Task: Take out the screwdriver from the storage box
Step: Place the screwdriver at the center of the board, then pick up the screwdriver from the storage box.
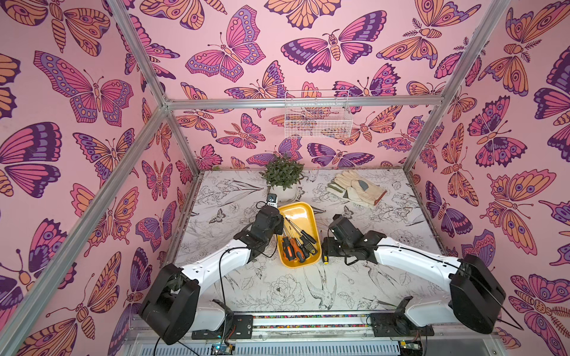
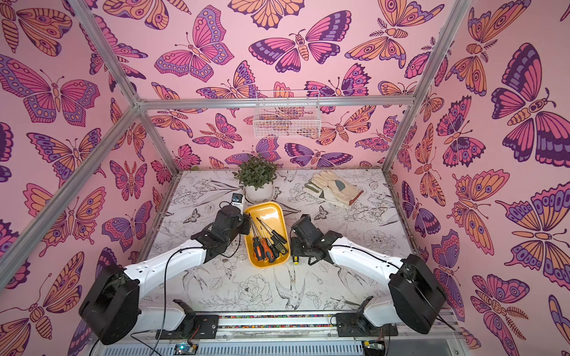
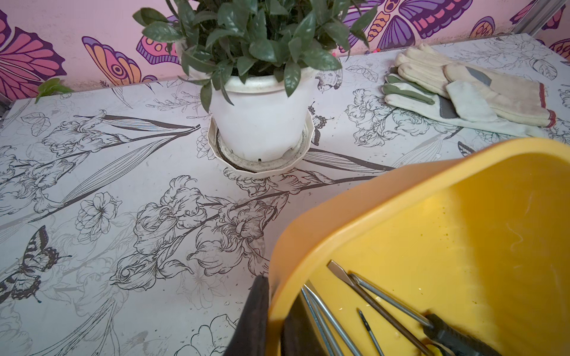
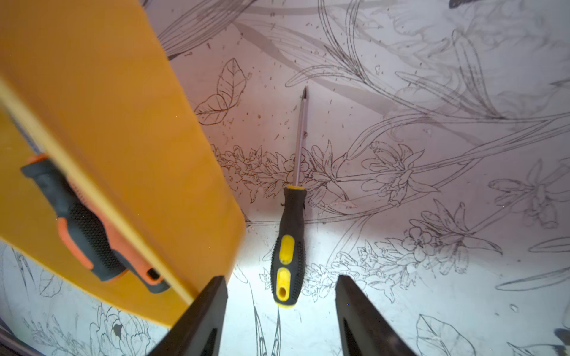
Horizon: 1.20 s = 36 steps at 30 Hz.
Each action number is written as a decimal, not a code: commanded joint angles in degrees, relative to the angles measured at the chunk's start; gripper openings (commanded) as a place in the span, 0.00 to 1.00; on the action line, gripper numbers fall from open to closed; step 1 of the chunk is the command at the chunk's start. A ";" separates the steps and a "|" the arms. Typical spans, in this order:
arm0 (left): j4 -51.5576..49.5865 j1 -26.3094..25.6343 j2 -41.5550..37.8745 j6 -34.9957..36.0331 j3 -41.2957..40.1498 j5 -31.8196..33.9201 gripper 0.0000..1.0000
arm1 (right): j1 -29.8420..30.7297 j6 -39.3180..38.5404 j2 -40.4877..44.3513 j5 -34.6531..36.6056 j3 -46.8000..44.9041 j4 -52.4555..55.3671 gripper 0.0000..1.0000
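Note:
The yellow storage box (image 1: 296, 212) (image 2: 267, 212) lies mid-table and holds several screwdrivers (image 1: 297, 246) with orange-and-black or black handles. My left gripper (image 3: 274, 308) (image 1: 279, 223) is shut on the box's left rim (image 3: 354, 197), one finger (image 3: 257, 311) outside the wall and one inside. A black-and-yellow screwdriver (image 4: 288, 246) (image 1: 325, 260) (image 2: 295, 260) lies flat on the table just right of the box, its tip pointing away. My right gripper (image 4: 281, 279) (image 1: 326, 251) hovers over its handle end, open and touching nothing. The box's outer wall (image 4: 123, 123) is close beside one right finger (image 4: 212, 296).
A potted plant in a white pot (image 1: 282, 178) (image 3: 262, 101) stands just behind the box. Work gloves (image 1: 357, 188) (image 3: 468, 89) lie at the back right. A white wire basket (image 1: 317, 115) hangs on the back wall. Pink walls and aluminium posts enclose the table.

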<state>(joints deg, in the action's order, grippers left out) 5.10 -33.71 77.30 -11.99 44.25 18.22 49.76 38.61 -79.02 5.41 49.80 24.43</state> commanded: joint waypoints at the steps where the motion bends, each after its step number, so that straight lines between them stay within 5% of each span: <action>1: -0.36 0.33 -0.39 1.43 -1.52 1.12 0.00 | 4.28 -4.16 0.88 6.58 6.92 7.18 0.61; 6: -0.60 0.33 -0.77 1.17 -1.56 0.75 0.00 | 10.45 -8.99 -2.82 12.28 15.84 11.37 0.61; 11: -0.71 0.36 -0.53 0.89 -1.61 0.44 0.00 | 13.25 -11.57 -8.19 9.64 20.27 10.04 0.59; 36: -1.68 0.38 -1.53 -0.33 -1.95 -0.90 0.00 | 11.53 -8.84 -22.13 0.79 23.76 3.46 0.46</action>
<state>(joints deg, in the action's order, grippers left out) 4.69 -33.65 76.51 -12.64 43.99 17.74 62.15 29.15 -100.36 6.96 71.59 28.47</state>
